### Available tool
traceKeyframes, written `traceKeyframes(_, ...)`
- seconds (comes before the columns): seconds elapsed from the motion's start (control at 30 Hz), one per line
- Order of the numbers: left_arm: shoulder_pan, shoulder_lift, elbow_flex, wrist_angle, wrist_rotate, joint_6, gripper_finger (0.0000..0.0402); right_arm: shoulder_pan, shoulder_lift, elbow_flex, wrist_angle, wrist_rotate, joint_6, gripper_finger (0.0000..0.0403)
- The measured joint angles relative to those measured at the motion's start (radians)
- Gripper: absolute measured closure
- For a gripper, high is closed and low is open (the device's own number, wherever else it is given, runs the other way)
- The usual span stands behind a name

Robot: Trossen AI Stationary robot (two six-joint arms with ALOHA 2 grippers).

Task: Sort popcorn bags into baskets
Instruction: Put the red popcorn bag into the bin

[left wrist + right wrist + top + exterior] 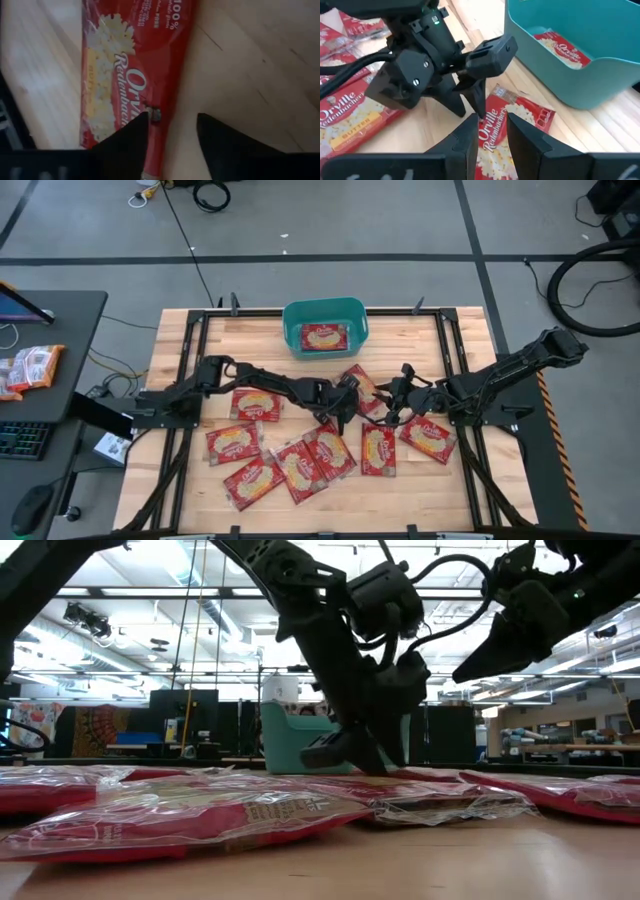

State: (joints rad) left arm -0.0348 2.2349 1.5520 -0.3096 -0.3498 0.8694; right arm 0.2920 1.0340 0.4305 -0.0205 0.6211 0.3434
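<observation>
Several red popcorn bags with cream centres lie flat on the wooden table (470, 480), most of them in its near half. One more bag (325, 337) lies inside the teal basket (296, 320) at the far edge. My left gripper (343, 402) reaches to the table's middle and points down, open, at a tilted bag (360, 380) just near of the basket. In the left wrist view its fingers straddle that bag's long edge (170, 105). My right gripper (492, 132) hovers open above the same bag (520, 117), raised off the table (500, 645). My left gripper (170, 137) comes at the tilted bag from above, pointing down. One finger (132, 135) stands over the bag's red face near its long edge (162, 125), the other (220, 142) over bare wood beside it. I cannot tell whether the tips touch. The bag lies flat.
Black frame rails (190, 360) run along the table's left and right sides and far edge. Loose bags (300, 465) crowd the near middle. Bare wood shows in the far left and far right corners. A dark desk (50, 330) with snack packets stands left of the table.
</observation>
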Motion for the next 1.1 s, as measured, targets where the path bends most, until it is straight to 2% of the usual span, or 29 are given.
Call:
traceKeyframes(0.17, 0.005, 0.002, -0.002, 0.009, 0.012, -0.024, 0.0307, 0.000, 0.000, 0.000, 0.009, -0.013, -0.001, 0.0297)
traceKeyframes(0.33, -0.013, 0.004, -0.004, 0.027, -0.014, 0.037, 0.0325, 0.000, 0.000, 0.000, 0.012, -0.014, -0.002, 0.0297)
traceKeyframes(0.6, -0.075, 0.006, -0.004, 0.047, -0.065, 0.145, 0.0275, 0.000, 0.000, 0.000, 0.012, -0.020, -0.002, 0.0297)
traceKeyframes(0.93, -0.068, 0.006, -0.004, 0.071, -0.064, 0.075, 0.0205, 0.000, 0.000, 0.000, 0.035, -0.021, 0.004, 0.0297)
traceKeyframes(1.0, -0.058, 0.005, -0.004, 0.071, -0.042, 0.060, 0.0201, 0.000, 0.001, 0.000, 0.036, -0.021, 0.005, 0.0297)
traceKeyframes(1.1, -0.028, 0.002, -0.002, 0.074, 0.043, 0.042, 0.0201, 0.000, 0.001, 0.000, 0.047, -0.021, 0.005, 0.0297)
